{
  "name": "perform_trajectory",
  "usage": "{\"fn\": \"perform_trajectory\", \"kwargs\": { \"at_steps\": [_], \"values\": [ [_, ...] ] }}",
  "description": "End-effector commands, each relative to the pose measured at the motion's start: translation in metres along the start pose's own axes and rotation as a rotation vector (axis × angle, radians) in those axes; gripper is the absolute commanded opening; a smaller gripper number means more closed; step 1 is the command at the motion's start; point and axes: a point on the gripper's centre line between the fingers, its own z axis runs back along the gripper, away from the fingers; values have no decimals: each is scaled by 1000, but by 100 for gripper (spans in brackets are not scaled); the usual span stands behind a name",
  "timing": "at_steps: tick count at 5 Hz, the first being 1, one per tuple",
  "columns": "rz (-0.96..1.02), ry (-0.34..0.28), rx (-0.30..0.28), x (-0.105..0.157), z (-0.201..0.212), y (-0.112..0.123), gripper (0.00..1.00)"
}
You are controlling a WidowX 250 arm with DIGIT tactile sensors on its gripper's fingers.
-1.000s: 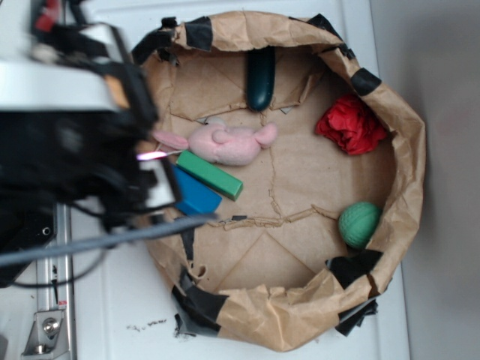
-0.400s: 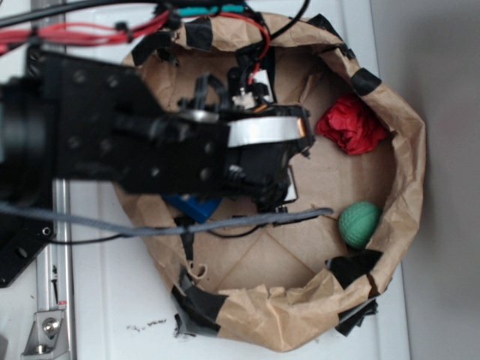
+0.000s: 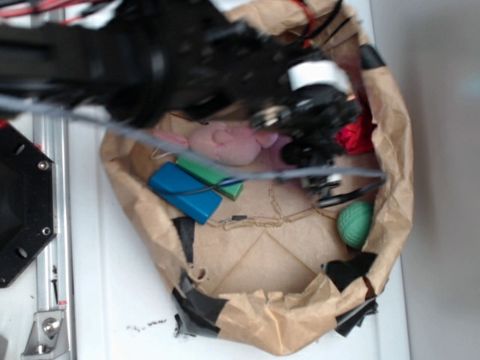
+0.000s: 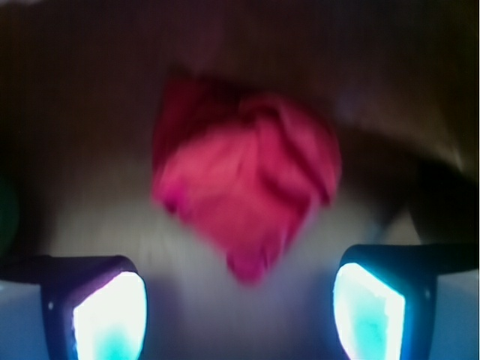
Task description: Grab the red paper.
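Note:
The red paper (image 4: 244, 191) is a crumpled bright red wad filling the middle of the wrist view, just ahead of my gripper (image 4: 240, 300). The gripper is open, its two fingertips (image 4: 109, 315) wide apart and nothing between them. The wad's lower tip points into the gap without touching either pad. From the exterior view only a sliver of the red paper (image 3: 357, 137) shows at the right side of the brown paper bag (image 3: 300, 326). My black arm (image 3: 225, 67) covers the rest of it.
Inside the bag lie a pink plush toy (image 3: 232, 142), a green block (image 3: 214, 174), a blue block (image 3: 184, 193) and a green ball (image 3: 355, 223) near the right wall. A grey cable (image 3: 225, 161) crosses the bag. A metal rail (image 3: 49, 225) runs along the left.
My arm has swept from the bag's left edge across to its right side, over the red paper. It uncovered the pink toy and the blocks and now hides most of the wad.

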Motion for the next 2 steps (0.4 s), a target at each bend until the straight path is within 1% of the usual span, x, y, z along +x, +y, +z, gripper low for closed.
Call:
{"fn": "perform_trajectory", "kwargs": {
  "at_steps": [1,2],
  "values": [
    [-30,-98,1,45,13,-10,0],
    [-51,-99,16,38,11,-10,0]
  ]
}}
